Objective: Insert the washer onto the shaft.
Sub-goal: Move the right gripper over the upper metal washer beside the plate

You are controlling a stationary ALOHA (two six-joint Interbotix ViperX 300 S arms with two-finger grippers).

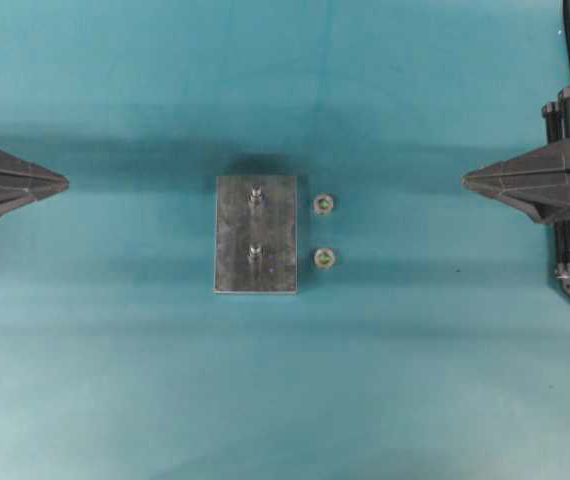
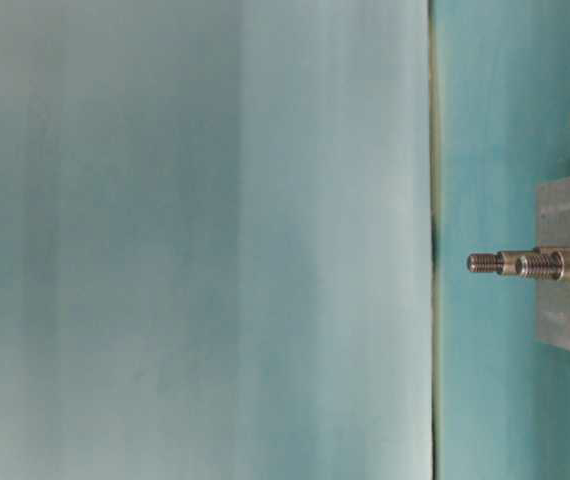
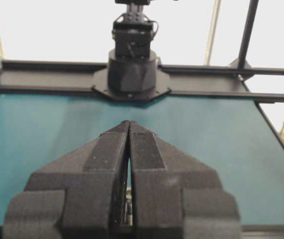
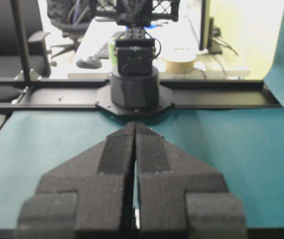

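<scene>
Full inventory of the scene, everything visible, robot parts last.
metal block: 1, grey, centre of the table in the overhead view.
threaded shafts: 2, silver, standing upright out of the block, one behind the other along its midline; second at.
washers: 2, silver rings, lying flat on the table just beside the block's right edge in the overhead view, apart from it; second at.
table cover: 1, teal, under everything.
frame rail: black, along the far table edge in the left wrist view.
left gripper: 1, black, shut, empty, at the left edge, away from the parts.
right gripper: 1, black, shut, empty, at the right edge.
</scene>
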